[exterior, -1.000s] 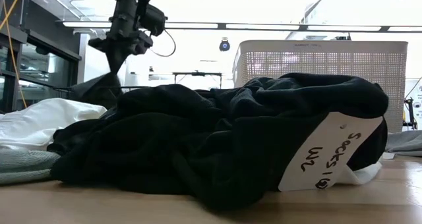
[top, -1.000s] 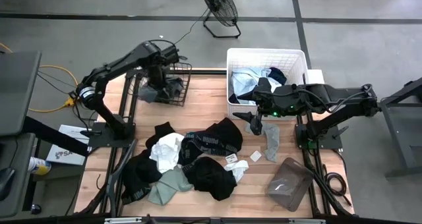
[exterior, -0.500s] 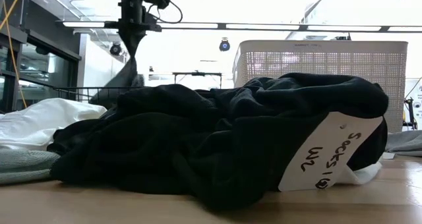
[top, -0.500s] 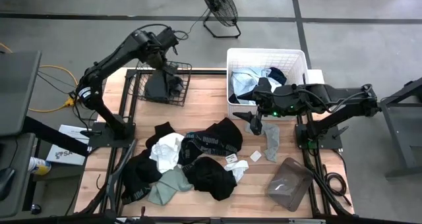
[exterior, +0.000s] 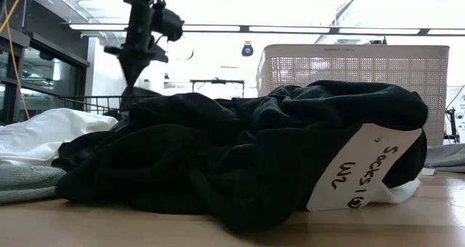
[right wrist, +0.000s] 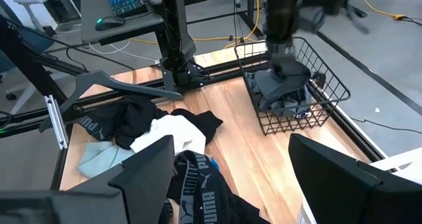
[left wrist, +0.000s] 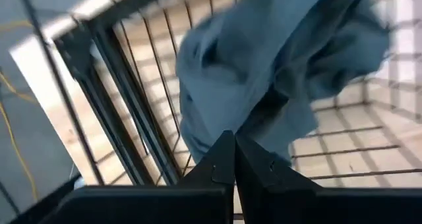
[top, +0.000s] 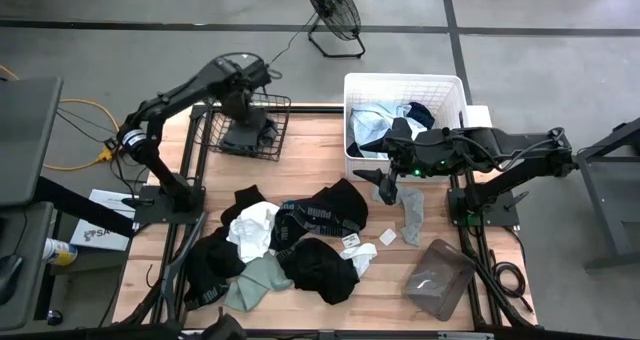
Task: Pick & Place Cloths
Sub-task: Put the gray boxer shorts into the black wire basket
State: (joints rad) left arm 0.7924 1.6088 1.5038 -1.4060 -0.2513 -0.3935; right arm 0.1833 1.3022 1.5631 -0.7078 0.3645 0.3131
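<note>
left gripper (top: 243,102) hanging over wire basket (top: 272,152) at table's far left corner, fingers pinched together on grey cloth (top: 245,133), its bulk sitting in basket. good release probably needing gripper lower, inside rim, so cloth isn't draping over wire. right gripper (top: 385,183) waiting spread wide, empty, by white basket (top: 360,85) at far right. cloth pile (top: 285,242) lying at near left edge.

- The high view is evenly lit, shadows soft.
- The low view glares white from ceiling lights (exterior: 109,27) at upper frame.
- The left wrist view's grey cloth (left wrist: 277,59) is motion-blurred.
</note>
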